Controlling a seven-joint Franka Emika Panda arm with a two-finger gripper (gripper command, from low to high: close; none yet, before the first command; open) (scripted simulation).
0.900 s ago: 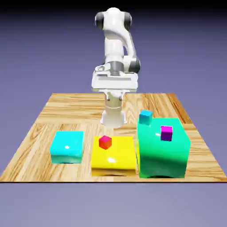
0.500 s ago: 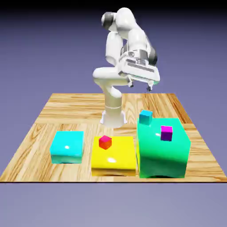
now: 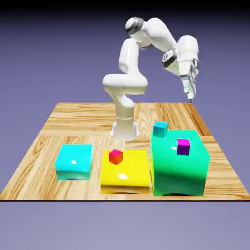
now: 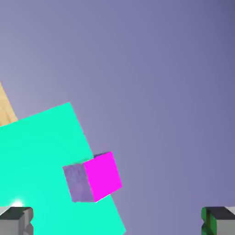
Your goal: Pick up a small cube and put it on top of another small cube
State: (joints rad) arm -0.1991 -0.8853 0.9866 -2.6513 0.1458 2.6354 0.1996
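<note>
Exterior view: the pincer (image 3: 190,95) hangs high over the far right corner of the wooden surface (image 3: 73,119), well apart from everything and carrying nothing. Its fingers are too small here to read the gap. The small cube (image 3: 183,146), violet-purple with a magenta-lit face, sits on top of the big green block (image 3: 178,168), right of the block's centre. A teal small cube (image 3: 160,128) sits at that block's far left corner. A red small cube (image 3: 116,156) rests on the yellow block (image 3: 125,170), and a cyan block (image 3: 73,161) lies at the left.

Hand view: both grey fingertips (image 4: 16,219) sit at the bottom corners with a wide gap and nothing between them, so the pincer is spread wide. The small cube (image 4: 92,177) shows off-centre, near the edge of the big green block (image 4: 41,156), with backdrop beyond.

Handling, my read: rigid, light, flat-faced, probably smooth. Take it top-down across two opposite side faces at mid-height, fingers square to those faces. It's tiny, so centring matters; an off-axis close could twist or nudge it toward the block's edge.
</note>
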